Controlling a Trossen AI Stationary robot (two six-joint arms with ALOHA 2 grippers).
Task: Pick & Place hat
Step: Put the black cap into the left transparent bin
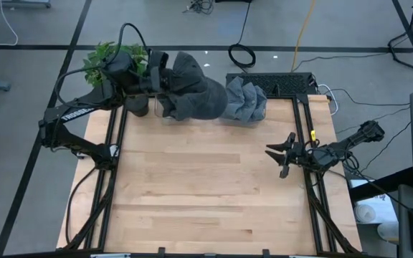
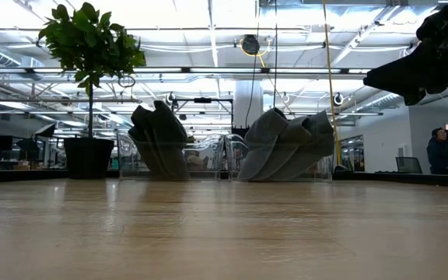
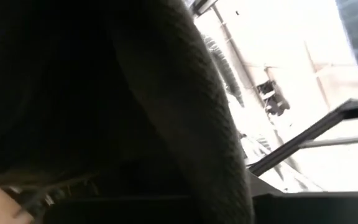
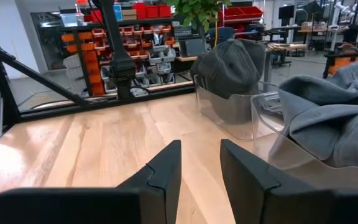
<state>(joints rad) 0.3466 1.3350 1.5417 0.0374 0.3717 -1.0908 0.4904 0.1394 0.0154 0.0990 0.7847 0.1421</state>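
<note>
- Two clear bins stood at the table's [image 1: 192,193] far edge, right of a potted plant [image 1: 110,61].
- The left gripper [image 1: 165,84] was clamped on a dark hat [image 1: 192,89] high above the table.
- Lighter grey hats [image 1: 246,100] filled the right bin [image 4: 278,155].
- The right gripper [image 1: 282,156] hovered near the table's right edge, jaws narrowly apart, holding nothing.

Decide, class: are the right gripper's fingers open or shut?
Open. The right gripper shows a clear gap between its two dark fingers, with bare table visible through it and nothing held.
</note>
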